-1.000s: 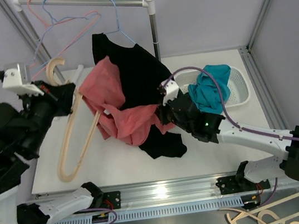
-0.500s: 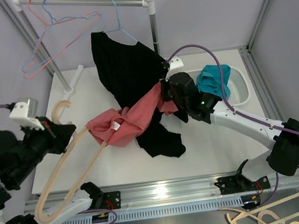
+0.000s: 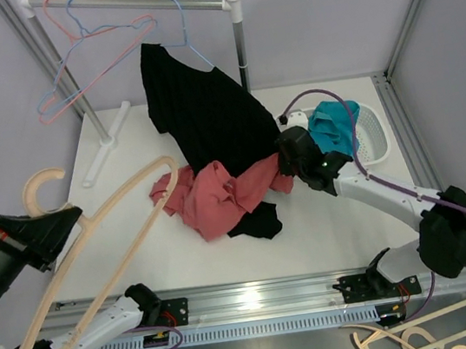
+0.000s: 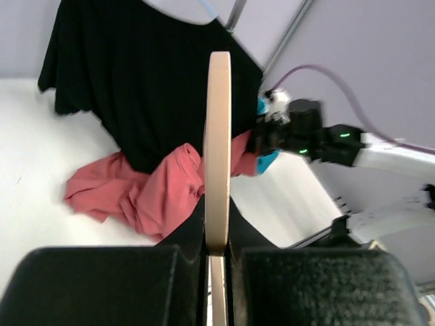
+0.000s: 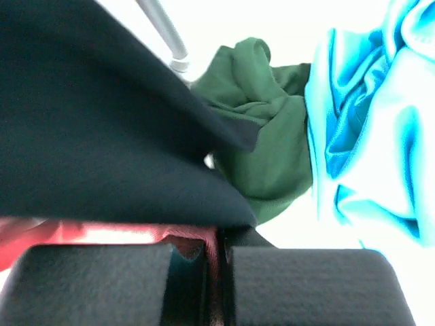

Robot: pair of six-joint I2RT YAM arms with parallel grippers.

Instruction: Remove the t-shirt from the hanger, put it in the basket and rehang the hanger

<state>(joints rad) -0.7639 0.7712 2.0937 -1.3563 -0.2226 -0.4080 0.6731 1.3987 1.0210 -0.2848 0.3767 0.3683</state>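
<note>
With the left gripper (image 4: 217, 250) clamped on the hanger (image 3: 94, 239) and the right gripper (image 5: 216, 246) pinched shut on the red t-shirt (image 3: 219, 198), heaped on the table (image 3: 338, 229) at the black shirt's (image 3: 207, 117) hem, swing the hanger wide of the folds.

The left gripper (image 4: 217, 252) pinches a pale beige hanger (image 4: 219, 136) between its black padded fingers (image 4: 102, 285). The hanger is seen edge-on, rising up the middle. Beyond it a crumpled red t-shirt (image 4: 146, 193) lies on the white table (image 4: 34, 142), below a hanging black garment (image 4: 136, 75). The right gripper (image 4: 262, 140) meets the shirt's far edge.
</note>
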